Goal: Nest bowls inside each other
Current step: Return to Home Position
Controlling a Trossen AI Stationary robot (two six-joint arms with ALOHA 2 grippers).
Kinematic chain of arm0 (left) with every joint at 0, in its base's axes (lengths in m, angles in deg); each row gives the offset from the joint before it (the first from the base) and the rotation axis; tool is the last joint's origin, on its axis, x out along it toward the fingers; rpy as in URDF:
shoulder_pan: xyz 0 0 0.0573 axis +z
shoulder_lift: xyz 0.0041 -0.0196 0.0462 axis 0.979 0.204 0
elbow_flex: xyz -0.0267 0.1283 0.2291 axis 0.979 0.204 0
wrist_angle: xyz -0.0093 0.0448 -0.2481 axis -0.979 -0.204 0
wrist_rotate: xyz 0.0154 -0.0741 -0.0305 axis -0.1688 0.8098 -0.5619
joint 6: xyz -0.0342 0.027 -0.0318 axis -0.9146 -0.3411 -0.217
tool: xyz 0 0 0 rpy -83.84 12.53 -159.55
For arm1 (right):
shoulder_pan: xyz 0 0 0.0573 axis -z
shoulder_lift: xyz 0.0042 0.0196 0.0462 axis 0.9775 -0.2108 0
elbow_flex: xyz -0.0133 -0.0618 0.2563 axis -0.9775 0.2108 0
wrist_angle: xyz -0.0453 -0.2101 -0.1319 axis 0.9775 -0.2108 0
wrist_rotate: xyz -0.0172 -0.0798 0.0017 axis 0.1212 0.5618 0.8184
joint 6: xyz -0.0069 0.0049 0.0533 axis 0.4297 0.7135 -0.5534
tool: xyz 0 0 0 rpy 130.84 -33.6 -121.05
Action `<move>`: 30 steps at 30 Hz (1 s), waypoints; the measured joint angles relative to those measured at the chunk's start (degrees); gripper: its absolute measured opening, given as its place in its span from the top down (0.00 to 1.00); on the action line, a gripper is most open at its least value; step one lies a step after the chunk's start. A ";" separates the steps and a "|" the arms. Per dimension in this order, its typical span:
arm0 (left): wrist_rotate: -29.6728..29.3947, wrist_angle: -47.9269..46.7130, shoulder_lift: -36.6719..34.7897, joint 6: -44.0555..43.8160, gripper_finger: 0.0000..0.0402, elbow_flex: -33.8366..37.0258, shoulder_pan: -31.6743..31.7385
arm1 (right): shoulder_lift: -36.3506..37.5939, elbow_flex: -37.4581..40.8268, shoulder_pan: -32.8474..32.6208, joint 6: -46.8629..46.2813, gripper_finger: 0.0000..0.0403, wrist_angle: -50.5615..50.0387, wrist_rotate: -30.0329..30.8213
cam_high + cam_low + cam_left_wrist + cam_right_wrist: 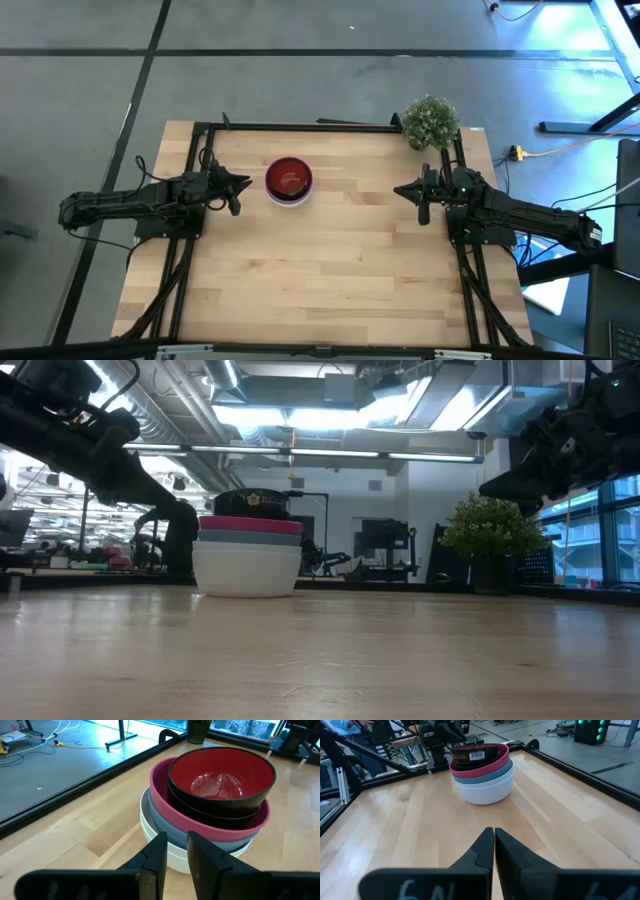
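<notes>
The bowls stand nested in one stack point(289, 181) on the table's far left-middle. From bottom to top I see white point(247, 572), blue point(248, 536) and magenta pink point(165, 800). A dark red bowl with a black outside point(220, 775) sits on top. Whether more bowls hide inside, I cannot tell. My left gripper point(243, 184) hovers just left of the stack with its fingers point(159, 852) a narrow gap apart, touching nothing. My right gripper point(400, 190) hovers well right of the stack, shut point(494, 837) and empty.
A small green potted plant point(431, 121) stands at the table's far right corner, behind my right arm. A black frame rail point(300, 126) runs along the far edge and down both sides. Bare wood point(330, 270) spreads over the table's middle and near half.
</notes>
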 joint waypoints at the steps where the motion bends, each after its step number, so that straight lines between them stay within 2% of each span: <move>1: 0.00 0.00 0.00 0.00 0.83 0.00 0.01 | 0.00 0.00 0.00 0.00 0.96 -0.02 -0.01; 13: 0.00 -0.01 0.00 0.04 0.83 0.00 0.00 | 0.00 0.00 0.00 0.04 0.96 0.00 -0.02; 20: -0.04 -0.04 0.00 4.87 0.83 0.00 0.01 | 0.00 0.00 0.00 0.04 0.96 0.00 -0.04; 30: -0.03 -0.05 0.00 4.94 0.83 0.00 0.01 | -0.02 0.00 0.00 0.04 0.96 0.00 -0.07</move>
